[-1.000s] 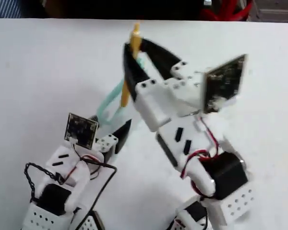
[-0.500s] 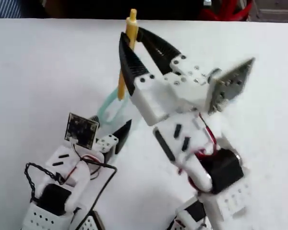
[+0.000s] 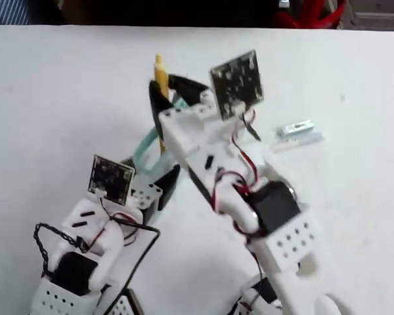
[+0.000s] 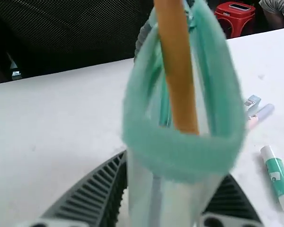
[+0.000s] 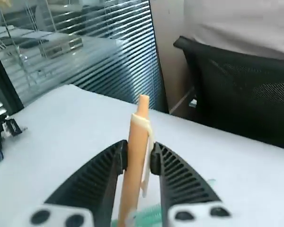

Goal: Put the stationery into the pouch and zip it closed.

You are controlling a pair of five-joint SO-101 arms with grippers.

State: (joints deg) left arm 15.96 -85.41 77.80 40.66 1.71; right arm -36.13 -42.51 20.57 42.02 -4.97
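My right gripper (image 3: 163, 93) is shut on an orange pen (image 3: 160, 71) that it holds nearly upright, lower end down in the mouth of the teal pouch (image 3: 143, 146). In the right wrist view the pen (image 5: 140, 126) stands clamped between the black jaws of the gripper (image 5: 138, 147). My left gripper (image 3: 159, 182) is shut on the pouch and holds it up off the table. The left wrist view looks into the open pouch mouth (image 4: 180, 156), where the pen (image 4: 175, 71) passes through the rim, with the gripper (image 4: 173, 177) clamping the pouch below.
A small silver-white item (image 3: 295, 130) lies on the white table right of the right arm. In the left wrist view a green-and-white glue stick (image 4: 277, 176) and a pale marker (image 4: 259, 114) lie beyond the pouch. A black chair stands past the table's far edge.
The right arm swung left and turned its wrist, bringing the pen down into the pouch mouth. The small silver-white item came into sight. The left arm kept still.
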